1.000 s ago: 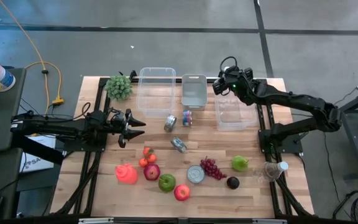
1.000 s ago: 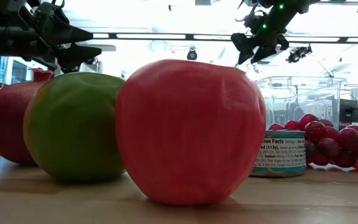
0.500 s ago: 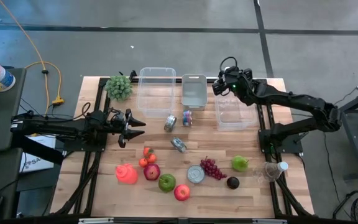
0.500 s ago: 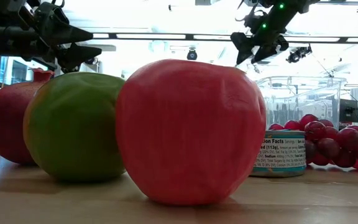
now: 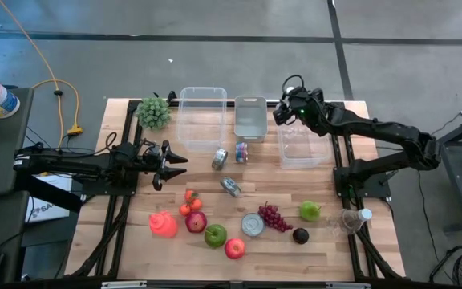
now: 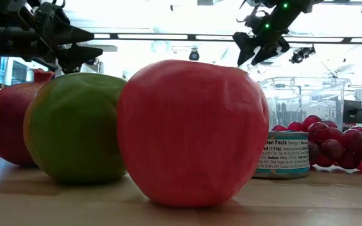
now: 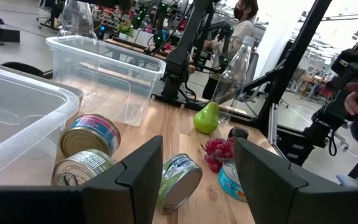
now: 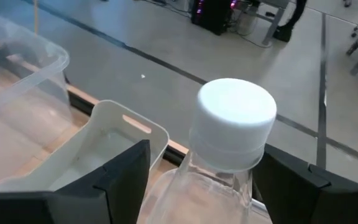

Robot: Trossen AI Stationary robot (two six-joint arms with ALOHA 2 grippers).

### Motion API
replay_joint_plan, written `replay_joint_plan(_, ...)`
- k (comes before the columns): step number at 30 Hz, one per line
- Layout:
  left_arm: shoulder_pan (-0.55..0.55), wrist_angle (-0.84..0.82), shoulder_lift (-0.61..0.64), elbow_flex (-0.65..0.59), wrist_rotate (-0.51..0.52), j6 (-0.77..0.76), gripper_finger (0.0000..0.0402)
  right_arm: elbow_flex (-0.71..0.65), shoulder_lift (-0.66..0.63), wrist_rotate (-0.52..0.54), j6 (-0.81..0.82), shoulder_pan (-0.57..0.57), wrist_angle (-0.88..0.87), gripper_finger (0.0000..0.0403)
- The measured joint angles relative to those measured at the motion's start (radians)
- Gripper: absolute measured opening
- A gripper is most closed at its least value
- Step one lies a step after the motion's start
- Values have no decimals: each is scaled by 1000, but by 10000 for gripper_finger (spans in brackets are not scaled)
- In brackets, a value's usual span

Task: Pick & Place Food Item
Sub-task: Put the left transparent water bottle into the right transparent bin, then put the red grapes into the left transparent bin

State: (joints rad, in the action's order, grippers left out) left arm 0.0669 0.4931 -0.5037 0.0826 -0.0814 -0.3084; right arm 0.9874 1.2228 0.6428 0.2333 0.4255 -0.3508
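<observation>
Wooden table (image 5: 135, 241): fruit, cans, probably bins

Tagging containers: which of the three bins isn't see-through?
The middle bin, grey-white and opaque. The large bin on the left arm's side and the small bin on the right arm's side are clear.

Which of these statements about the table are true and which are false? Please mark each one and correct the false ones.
1. The right gripper has a clear bottle with a white cap between its fingers. True.
2. The left gripper holds a can. False: it is open and empty, and the cans lie on the table.
3. The green pear is inside a clear container. False: it sits on the table, near the red grapes.
4. The red apple lies right next to the green apple. True.
</observation>
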Motion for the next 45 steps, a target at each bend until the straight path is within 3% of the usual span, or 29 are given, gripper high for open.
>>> replay_joint_plan(14, 0, -18, 0, 0, 0, 19, 191, 0, 0, -71, -18, 0, -15, 250)
replay_joint_plan(31, 0, -19, 0, 0, 0, 21, 191, 0, 0, -149, 9, 23, -8, 317)
replay_joint_plan(37, 0, -19, 0, 0, 0, 22, 191, 0, -60, -144, -21, -8, 67, 317)
replay_joint_plan(45, 0, -19, 0, 0, 0, 22, 191, 0, -231, -145, -69, -125, 148, 315)
